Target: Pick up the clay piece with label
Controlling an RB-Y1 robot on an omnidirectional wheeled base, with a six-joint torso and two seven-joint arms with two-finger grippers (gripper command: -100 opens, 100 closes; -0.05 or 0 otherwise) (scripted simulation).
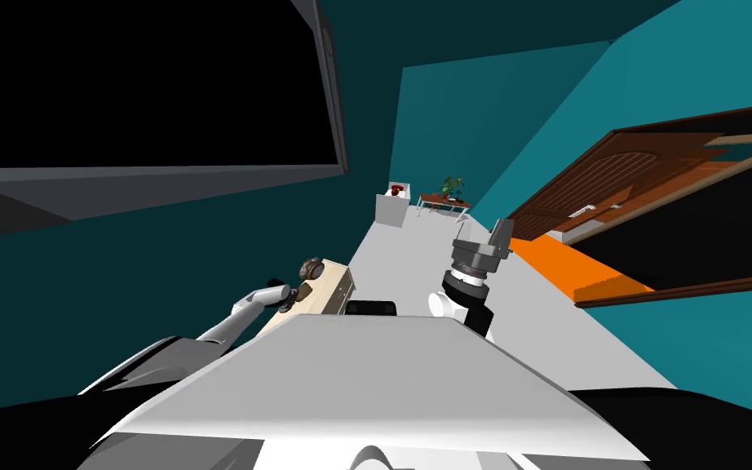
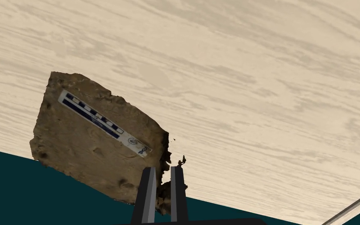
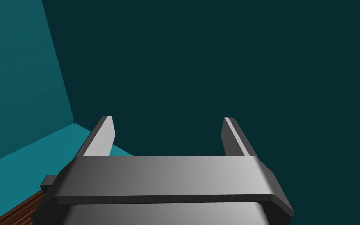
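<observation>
A rough brown clay piece [image 2: 85, 152] with a white and dark blue label strip [image 2: 105, 123] lies on a pale wood-grain table top [image 2: 234, 78], overhanging its edge. My left gripper [image 2: 163, 168] is shut on the ragged corner of the clay piece, and the crumbly edge shows between its fingers [image 2: 148, 187]. In the head view the left gripper [image 1: 287, 299] reaches to the small pale table [image 1: 335, 287], where the clay piece [image 1: 303, 291] shows as a small brown spot. My right gripper [image 3: 167, 129] is open and holds nothing; it is raised at the right [image 1: 497, 232].
A round brown and grey object [image 1: 311, 267] stands on the same table just beyond the clay piece. A grey floor strip runs ahead to a white cabinet [image 1: 392, 209] and a side table with a plant [image 1: 446, 198]. A brown door [image 1: 611, 192] and an orange patch [image 1: 578, 265] lie to the right.
</observation>
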